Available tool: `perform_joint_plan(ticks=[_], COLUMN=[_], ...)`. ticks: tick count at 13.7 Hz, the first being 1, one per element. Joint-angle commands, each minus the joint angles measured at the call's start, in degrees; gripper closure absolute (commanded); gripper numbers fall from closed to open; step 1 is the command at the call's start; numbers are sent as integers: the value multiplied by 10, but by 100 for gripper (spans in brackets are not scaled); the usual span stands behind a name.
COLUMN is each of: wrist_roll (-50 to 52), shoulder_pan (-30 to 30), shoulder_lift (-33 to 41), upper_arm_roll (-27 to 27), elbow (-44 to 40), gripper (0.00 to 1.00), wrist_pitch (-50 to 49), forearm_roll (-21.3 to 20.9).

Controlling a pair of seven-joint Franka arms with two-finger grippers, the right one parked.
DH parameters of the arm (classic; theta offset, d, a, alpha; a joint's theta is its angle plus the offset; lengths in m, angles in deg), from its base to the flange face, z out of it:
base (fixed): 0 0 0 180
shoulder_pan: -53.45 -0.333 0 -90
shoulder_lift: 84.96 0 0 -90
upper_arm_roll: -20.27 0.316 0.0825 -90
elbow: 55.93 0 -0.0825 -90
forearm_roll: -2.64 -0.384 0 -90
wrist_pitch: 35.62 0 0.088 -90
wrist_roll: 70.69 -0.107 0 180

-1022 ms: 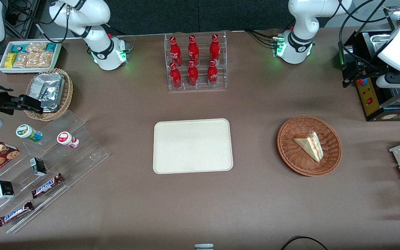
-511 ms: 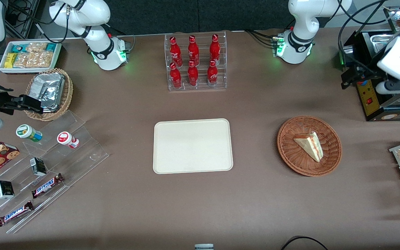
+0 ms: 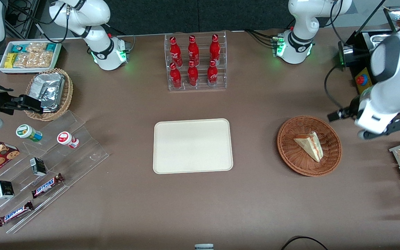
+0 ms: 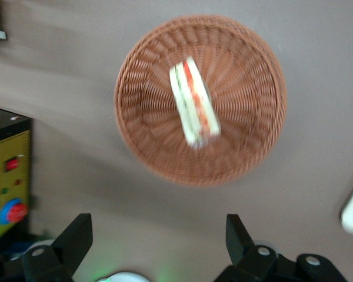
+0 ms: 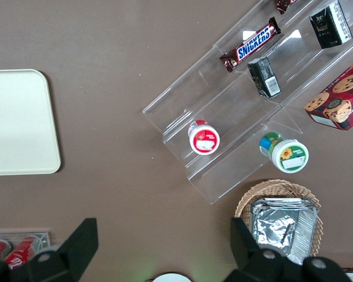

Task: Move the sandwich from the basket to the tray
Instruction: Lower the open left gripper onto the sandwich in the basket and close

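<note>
Wicker basket (image 3: 309,146) holds one sandwich (image 3: 309,145); your gripper (image 4: 156,244), fingers spread, hovers at its two o'clock; one tray (image 3: 193,146) lies empty.

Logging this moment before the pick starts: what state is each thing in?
Sandwich: lying in the basket, ungrasped.
Basket: holds only the sandwich.
Tray: nothing on it.
Gripper: open, above the table beside the basket, holding nothing.
Red bottles: upright in their clear rack.
</note>
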State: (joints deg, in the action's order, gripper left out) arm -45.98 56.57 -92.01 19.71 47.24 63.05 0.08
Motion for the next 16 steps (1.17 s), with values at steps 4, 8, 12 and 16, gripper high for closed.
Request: perform_joint_plan(ticks=[4,8,12,16], wrist_roll=[143,147,170,169], shoulder_pan=[3,0,0,0], shoulder_lift=[-65,-75,-110,-126], upper_arm_roll=[-3,-2,-2,-2], elbow=[43,126,149,166], gripper=[0,0,0,0], wrist_pitch=[118,238,287,310], forearm_roll=[-2,3,1,-3])
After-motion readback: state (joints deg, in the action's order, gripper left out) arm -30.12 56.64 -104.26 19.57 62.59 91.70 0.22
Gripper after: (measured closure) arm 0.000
